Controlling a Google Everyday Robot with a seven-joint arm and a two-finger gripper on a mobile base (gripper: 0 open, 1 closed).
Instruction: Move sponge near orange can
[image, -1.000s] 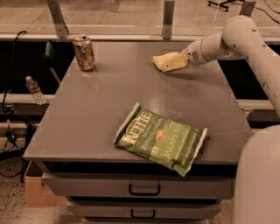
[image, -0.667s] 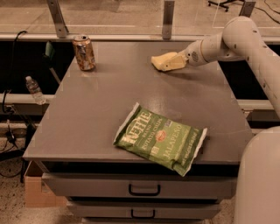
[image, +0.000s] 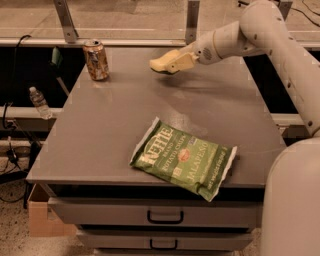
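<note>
While a clear water bottle is standing on a ledge off to the left and a cardboard box is sitting on the floor below it, the orange can is standing upright near the far left corner of the grey table. To the right of the can, with a stretch of bare table between them, the pale yellow sponge is hanging near the far edge, seeming to float just above the surface. The tool is pinching the sponge from its right end, its cream fingers pressing against the soft block. Nearer the front, a green bag of chips is lying flat, with its right corner poking over the table's front edge. The white arm is reaching in from the right side, stretching across the far right part of the table to the tool.
</note>
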